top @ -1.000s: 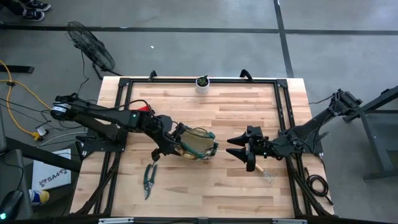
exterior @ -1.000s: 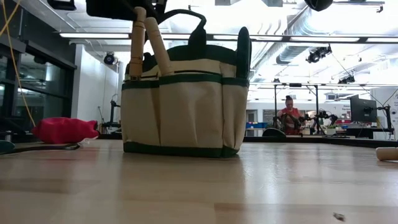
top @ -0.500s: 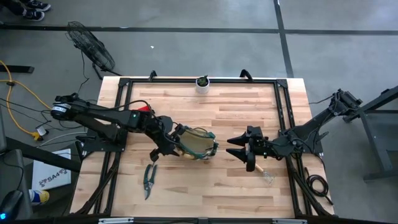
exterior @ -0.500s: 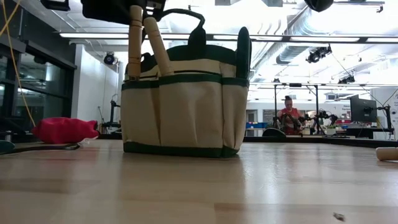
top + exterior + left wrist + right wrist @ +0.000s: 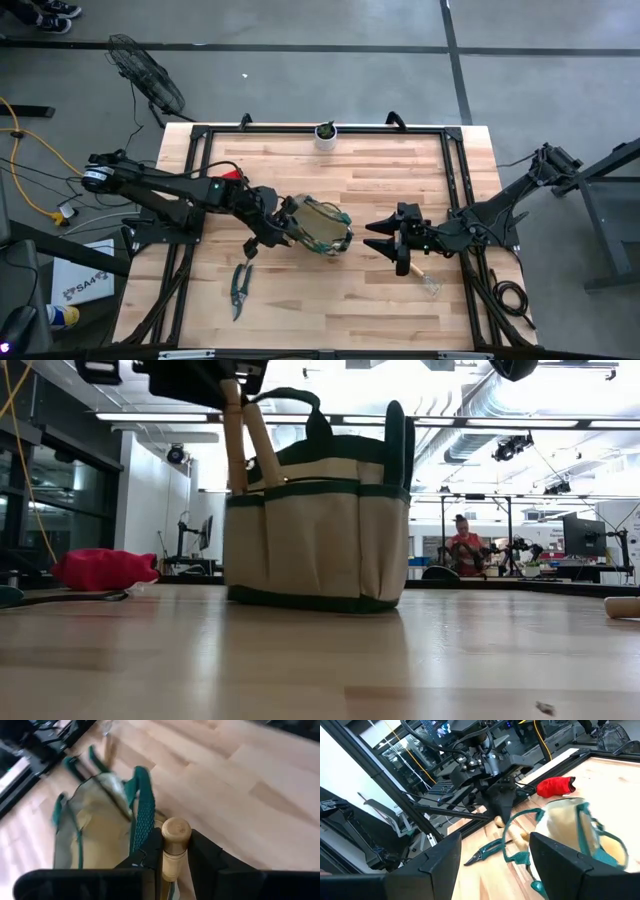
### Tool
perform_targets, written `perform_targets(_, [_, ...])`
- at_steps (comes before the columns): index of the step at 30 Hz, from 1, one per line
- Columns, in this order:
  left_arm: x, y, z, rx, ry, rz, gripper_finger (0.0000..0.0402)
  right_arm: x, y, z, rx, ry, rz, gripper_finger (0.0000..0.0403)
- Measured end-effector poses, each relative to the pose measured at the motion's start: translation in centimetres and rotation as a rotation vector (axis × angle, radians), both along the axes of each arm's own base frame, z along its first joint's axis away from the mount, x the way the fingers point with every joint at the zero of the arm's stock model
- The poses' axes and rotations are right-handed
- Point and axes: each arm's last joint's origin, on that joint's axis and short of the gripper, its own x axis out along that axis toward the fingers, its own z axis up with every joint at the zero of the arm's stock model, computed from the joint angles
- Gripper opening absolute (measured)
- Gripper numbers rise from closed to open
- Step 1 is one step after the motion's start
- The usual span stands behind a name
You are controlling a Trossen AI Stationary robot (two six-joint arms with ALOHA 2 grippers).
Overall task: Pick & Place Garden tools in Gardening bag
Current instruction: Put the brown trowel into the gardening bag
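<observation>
The round tan fabric gardening bag [image 5: 322, 228] is standing mid-table, green-trimmed. The left gripper [image 5: 175, 851] is clamping a smooth wooden tool handle [image 5: 174, 845] at the bag's left rim. Pruning shears [image 5: 239, 287] are lying nearby on open planks. The right gripper [image 5: 384, 240] is hovering open, well apart.

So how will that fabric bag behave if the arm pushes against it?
The bag looks soft and light, so it probably slides or leans rather than resists. Its rim seems skewed beside the left gripper, which clamps a wooden handle, suggesting floppy walls.
</observation>
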Motion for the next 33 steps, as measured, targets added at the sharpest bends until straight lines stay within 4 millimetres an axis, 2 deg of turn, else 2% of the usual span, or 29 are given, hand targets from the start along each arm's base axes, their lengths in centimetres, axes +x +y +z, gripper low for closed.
perform_targets(6, [0.1, 0.3, 0.0, 0.077, -0.016, 0.049, 0.0061, 0.0, 0.0, 0.0, 0.001, 0.000, 0.000, 0.0227])
perform_targets(18, [0.1, 0.4, 1.0, 0.104, -0.106, 0.102, 0.0061, 0.0, 0.0, 0.0, 0.001, 0.000, 0.000, 0.0227])
perform_targets(33, [0.5, 0.6, 0.7, 0.165, -0.111, 0.138, 0.0062, 0.0, 0.0, -0.1, 0.018, 0.009, -0.003, 0.0227])
